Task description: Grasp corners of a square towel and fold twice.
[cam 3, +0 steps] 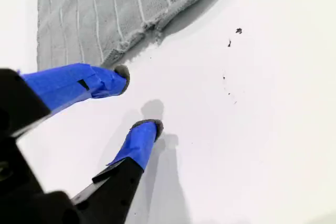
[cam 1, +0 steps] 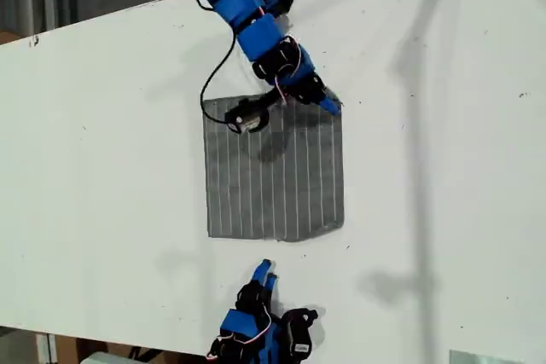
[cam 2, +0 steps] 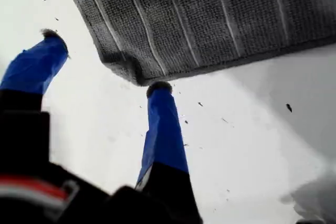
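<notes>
Exterior view: towel (cam 1: 273, 176) lies flat and unfolded on the tabletop (cam 1: 444, 168), no fold made yet. My first gripper (cam 2: 105, 61) sits at one towel corner (cam 2: 134, 74), jaws spread, one fingertip just short of the curled hem and nothing between them. My second gripper (cam 3: 139, 98) stands off the towel's opposite edge, jaws also spread and empty, nearer the middle of that edge than either of its corners.

Risks, as I judge them:
- First jaws may close on bare tabletop, or push the corner back and bunch it, since the hem lies ahead of the tips, not between them.
- Second gripper must travel along the towel's edge to reach a corner. A frayed stretch (cam 3: 139, 32) of that edge could snag a tip.
- Uneven lift would skew the fold.

Hard to make out: the arm covers part of the towel beside the first gripper in the exterior view, so contact there is unclear.
</notes>
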